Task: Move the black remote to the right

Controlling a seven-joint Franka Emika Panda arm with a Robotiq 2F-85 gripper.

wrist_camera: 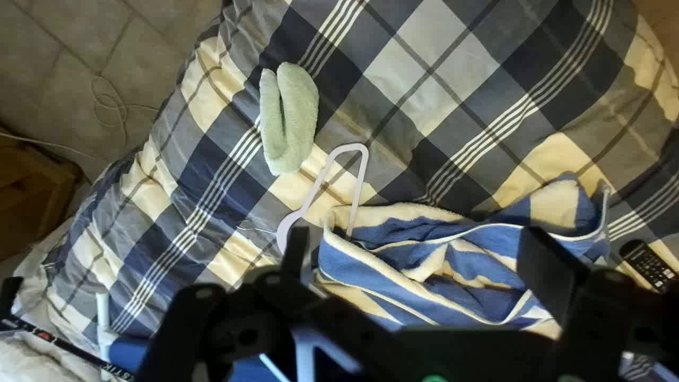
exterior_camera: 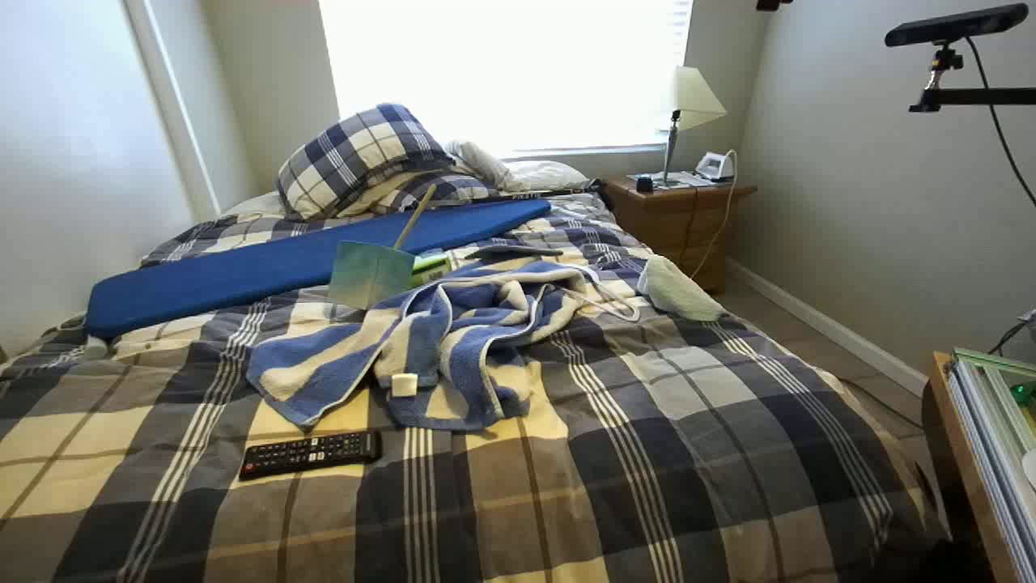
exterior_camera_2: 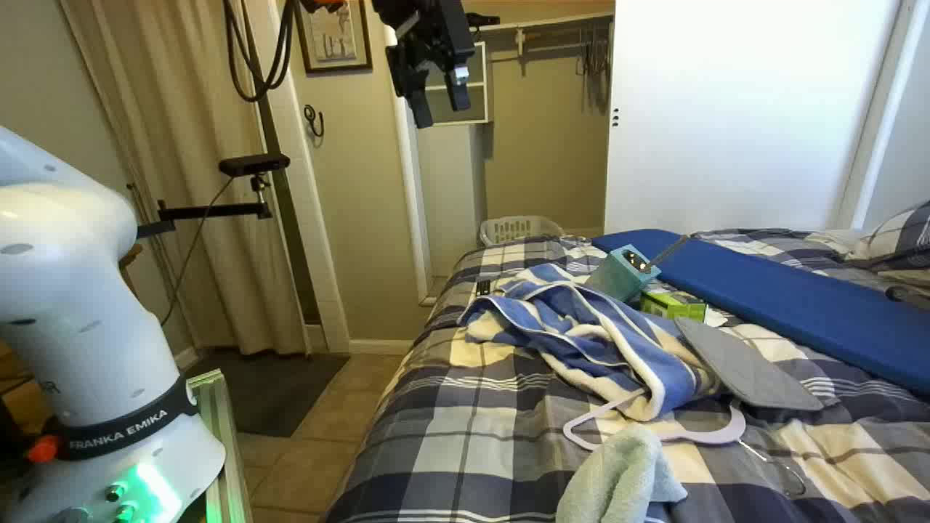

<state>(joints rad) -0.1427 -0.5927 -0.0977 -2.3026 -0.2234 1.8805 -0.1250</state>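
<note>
The black remote (exterior_camera: 312, 453) lies flat on the plaid bed cover, in front of a striped towel. In an exterior view only a small part of the remote (exterior_camera_2: 482, 288) shows beyond the towel. In the wrist view the remote (wrist_camera: 648, 265) is at the right edge, outside the right finger and partly cut off by the dark gripper body. My gripper (exterior_camera_2: 442, 112) hangs high above the bed, fingers down. In the wrist view the gripper (wrist_camera: 416, 241) has its fingers wide apart with nothing between them; the towel lies far below.
The blue and cream towel (exterior_camera: 477, 340) is bunched mid-bed. Near it lie a white hanger (wrist_camera: 363, 159), a pale green cloth (wrist_camera: 289, 119), a grey pad (exterior_camera_2: 748, 363), a teal box (exterior_camera_2: 621, 274) and a green box (exterior_camera_2: 672, 306). A long blue ironing board (exterior_camera: 243, 271) lies behind.
</note>
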